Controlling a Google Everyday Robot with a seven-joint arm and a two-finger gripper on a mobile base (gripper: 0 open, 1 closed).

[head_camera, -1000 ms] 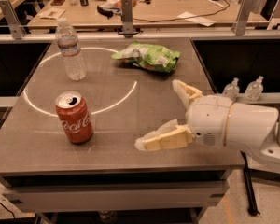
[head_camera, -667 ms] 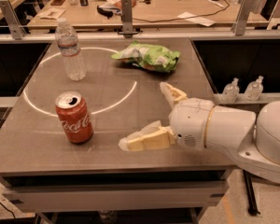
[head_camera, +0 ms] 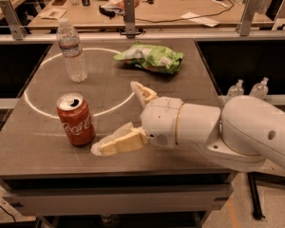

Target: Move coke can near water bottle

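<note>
Coke can (head_camera: 76,119) upright, front-left of table (head_camera: 42,148) — water bottle (head_camera: 72,51) well apart behind it (green chip bag (head_camera: 152,57) back right). Gripper (head_camera: 116,118) just right of can — fingers spread wide, empty.

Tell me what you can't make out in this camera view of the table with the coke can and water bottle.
- Water bottle: label print too small to read.
- Coke can: far side faces away.
- Two small bottles: bases hidden behind the arm.
- Arm: cut off by the right edge; base unseen.
- Gripper, open, right of the can: its underside is hidden.
- Back bench: clutter cut off by the top edge.
</note>
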